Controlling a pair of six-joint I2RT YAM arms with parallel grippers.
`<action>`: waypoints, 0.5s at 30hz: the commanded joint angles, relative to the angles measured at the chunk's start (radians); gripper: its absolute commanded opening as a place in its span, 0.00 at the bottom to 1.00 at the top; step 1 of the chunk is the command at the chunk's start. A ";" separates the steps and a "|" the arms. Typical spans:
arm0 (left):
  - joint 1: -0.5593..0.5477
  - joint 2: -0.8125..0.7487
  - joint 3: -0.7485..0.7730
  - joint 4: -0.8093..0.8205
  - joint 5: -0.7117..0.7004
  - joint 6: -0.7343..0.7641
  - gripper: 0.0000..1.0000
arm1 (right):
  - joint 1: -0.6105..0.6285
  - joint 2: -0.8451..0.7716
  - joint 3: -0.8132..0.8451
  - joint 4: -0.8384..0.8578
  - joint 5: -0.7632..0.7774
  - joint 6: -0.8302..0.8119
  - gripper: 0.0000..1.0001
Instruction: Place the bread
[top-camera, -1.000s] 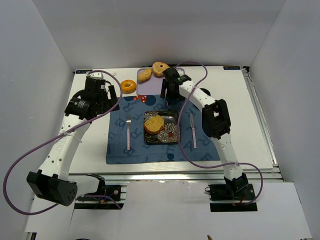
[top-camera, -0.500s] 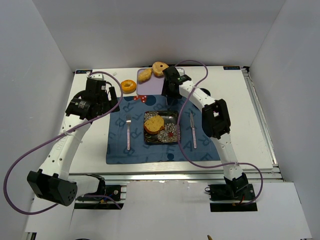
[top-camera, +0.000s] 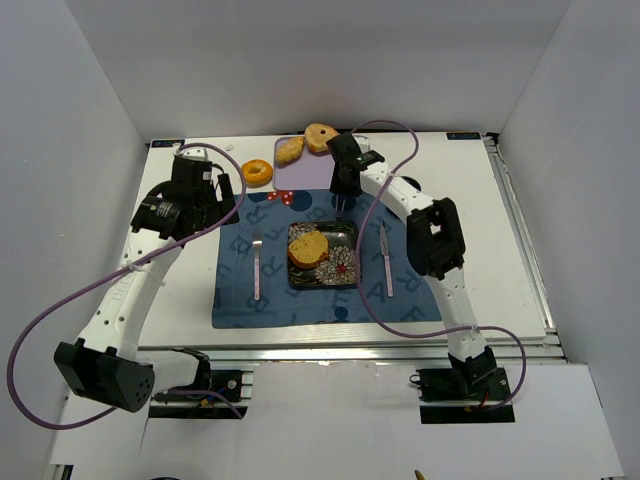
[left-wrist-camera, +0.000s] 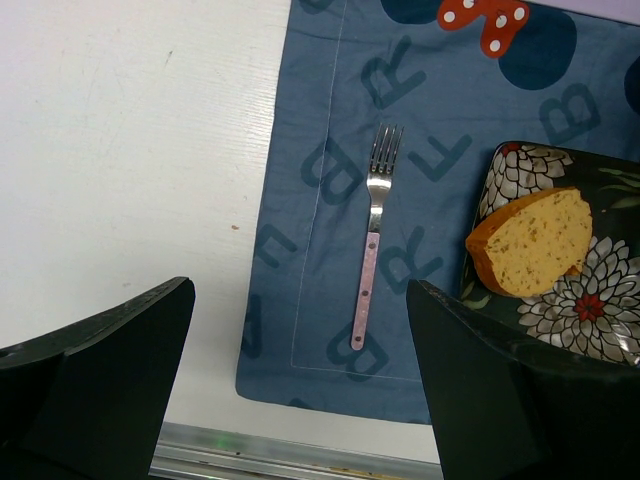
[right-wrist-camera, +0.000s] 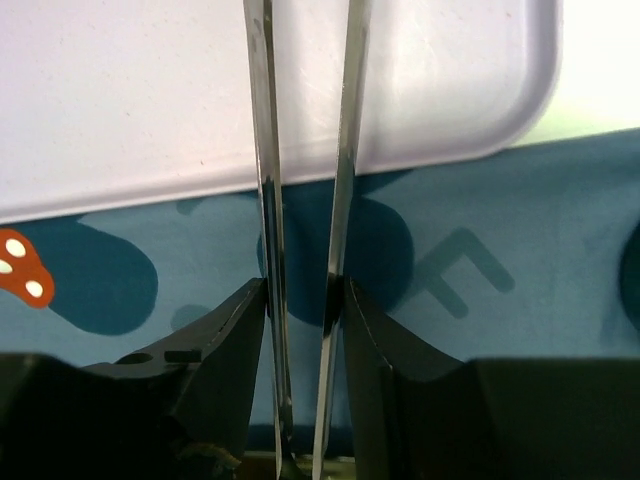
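The bread (top-camera: 308, 247), a thick golden slice with a brown crust, lies on the left half of the black floral plate (top-camera: 340, 266). The left wrist view shows the bread (left-wrist-camera: 535, 240) on the same plate (left-wrist-camera: 600, 330). My right gripper (top-camera: 343, 190) hangs just beyond the plate's far edge. It is shut on metal tongs (right-wrist-camera: 262, 150), whose two blades run between its fingers (right-wrist-camera: 225, 330) with a narrow gap and nothing between them. My left gripper (left-wrist-camera: 300, 400) is open and empty, above the placemat's left edge.
A lilac tray (top-camera: 300, 178) lies behind the blue placemat (top-camera: 235, 290). An orange doughnut (top-camera: 257, 172) sits left of it, and a pale roll (top-camera: 291, 150) and another doughnut (top-camera: 320, 136) sit on it. A pink-handled fork (top-camera: 257, 265) lies left of the plate, a knife (top-camera: 386, 258) right of it.
My right gripper's fingers have closed in and pressed the tong blades nearer together, and the gripper has shifted slightly to the right. The left arm and the bread have not moved.
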 joint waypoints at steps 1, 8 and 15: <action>0.000 -0.035 -0.010 0.003 -0.008 0.006 0.98 | -0.004 -0.111 -0.018 0.023 0.030 0.000 0.41; 0.000 -0.044 -0.010 0.007 -0.002 0.006 0.98 | -0.004 -0.174 -0.076 0.063 -0.024 -0.014 0.42; 0.000 -0.049 -0.004 0.009 0.000 0.006 0.98 | -0.003 -0.204 -0.099 0.057 -0.064 -0.016 0.42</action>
